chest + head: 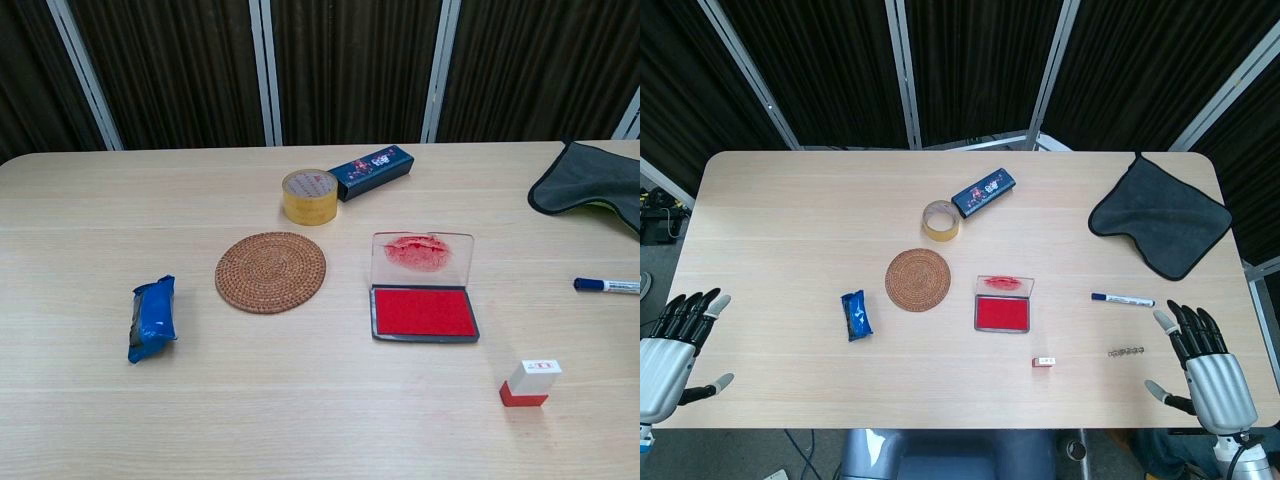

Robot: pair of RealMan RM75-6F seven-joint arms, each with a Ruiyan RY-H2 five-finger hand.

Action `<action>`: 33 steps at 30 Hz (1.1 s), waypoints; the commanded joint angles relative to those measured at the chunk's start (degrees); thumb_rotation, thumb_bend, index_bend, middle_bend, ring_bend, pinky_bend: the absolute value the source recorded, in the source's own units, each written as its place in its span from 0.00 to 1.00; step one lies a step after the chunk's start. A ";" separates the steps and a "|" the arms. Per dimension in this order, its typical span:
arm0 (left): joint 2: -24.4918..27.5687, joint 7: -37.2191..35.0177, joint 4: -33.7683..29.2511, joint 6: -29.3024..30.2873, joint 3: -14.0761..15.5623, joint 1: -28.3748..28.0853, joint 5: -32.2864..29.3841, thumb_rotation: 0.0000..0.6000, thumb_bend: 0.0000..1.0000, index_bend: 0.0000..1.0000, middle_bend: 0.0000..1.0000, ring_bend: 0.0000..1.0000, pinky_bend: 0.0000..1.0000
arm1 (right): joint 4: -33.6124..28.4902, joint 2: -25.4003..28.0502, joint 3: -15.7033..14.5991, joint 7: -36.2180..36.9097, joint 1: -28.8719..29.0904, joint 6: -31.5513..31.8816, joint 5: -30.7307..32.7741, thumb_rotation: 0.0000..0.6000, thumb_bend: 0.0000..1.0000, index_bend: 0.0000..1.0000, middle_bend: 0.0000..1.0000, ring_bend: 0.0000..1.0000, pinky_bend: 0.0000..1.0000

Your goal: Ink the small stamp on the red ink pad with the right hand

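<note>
The small stamp [1043, 362] [530, 382], white on top with a red base, stands upright on the table near its front edge. Just behind it and to its left lies the red ink pad [1002, 313] [424, 312], its clear lid [421, 257] raised at the back and smeared with red. My right hand [1202, 368] hovers over the front right corner of the table, fingers spread, holding nothing, well to the right of the stamp. Over the front left corner my left hand [672, 352] is open too. Neither hand appears in the chest view.
A round woven coaster [918, 280] [271, 271], a blue packet [856, 315] [152, 318], a tape roll [940, 220] [310, 196] and a dark blue box [983, 191] [370, 171] lie left of and behind the pad. A marker [1122, 299], a small chain [1126, 351] and a grey cloth [1162, 218] lie at right.
</note>
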 commanded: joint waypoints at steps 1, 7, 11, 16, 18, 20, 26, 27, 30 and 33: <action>0.03 -0.08 0.02 0.00 0.01 0.01 0.00 1.00 0.00 0.00 0.00 0.00 0.00 | -0.02 0.01 0.00 0.05 -0.01 0.01 0.02 1.00 0.00 0.07 0.00 0.00 0.00; -0.10 0.27 0.11 -0.34 0.06 -0.05 -0.18 1.00 0.00 0.00 0.00 0.00 0.00 | 0.11 -0.06 -0.04 0.12 0.11 -0.40 0.22 1.00 0.00 0.05 0.00 0.00 0.00; -0.59 1.21 0.14 -1.08 -0.25 -0.39 -0.97 1.00 0.00 0.00 0.00 0.00 0.00 | 0.44 -0.59 0.25 -1.02 1.42 -3.28 1.28 1.00 0.00 0.00 0.00 0.13 0.07; -1.42 2.68 -0.32 -2.27 -1.21 -1.14 -2.98 1.00 0.00 0.00 0.00 0.00 0.00 | 0.49 -0.91 1.42 -7.44 6.54 -11.99 2.19 1.00 0.00 0.00 0.06 0.85 0.84; -1.77 3.52 -0.54 -2.64 -1.50 -1.34 -3.71 1.00 0.00 0.00 0.00 0.00 0.00 | 0.29 -1.32 1.80 -10.14 8.13 -14.50 2.33 1.00 0.00 0.00 0.11 0.93 0.95; -2.20 4.52 -0.75 -3.27 -1.77 -1.64 -4.58 1.00 0.00 0.00 0.00 0.00 0.00 | -1.05 -1.43 1.69 -11.98 9.77 -18.42 3.55 1.00 0.00 0.00 0.13 0.96 1.00; -3.67 8.14 -1.22 -5.80 -2.57 -2.80 -7.99 1.00 0.00 0.00 0.00 0.00 0.00 | -4.77 -1.70 1.43 -14.78 13.64 -28.28 8.69 1.00 0.00 0.02 0.17 0.98 1.00; -3.83 8.52 -1.26 -6.11 -2.69 -2.94 -8.53 1.00 0.00 0.00 0.00 0.00 0.00 | -5.03 -1.84 1.51 -15.34 14.06 -29.12 9.33 1.00 0.00 0.04 0.17 0.98 1.00; -4.40 9.83 -1.11 -7.09 -3.08 -3.43 -10.36 1.00 0.00 0.00 0.00 0.00 0.00 | -5.63 -3.22 1.58 -16.20 15.31 -31.61 11.07 1.00 0.00 0.13 0.19 0.98 1.00; -4.75 10.61 -1.09 -7.75 -3.23 -3.76 -11.40 1.00 0.00 0.00 0.00 0.00 0.00 | -6.53 -5.20 1.63 -15.23 15.97 -32.80 12.07 1.00 0.03 0.23 0.24 0.99 1.00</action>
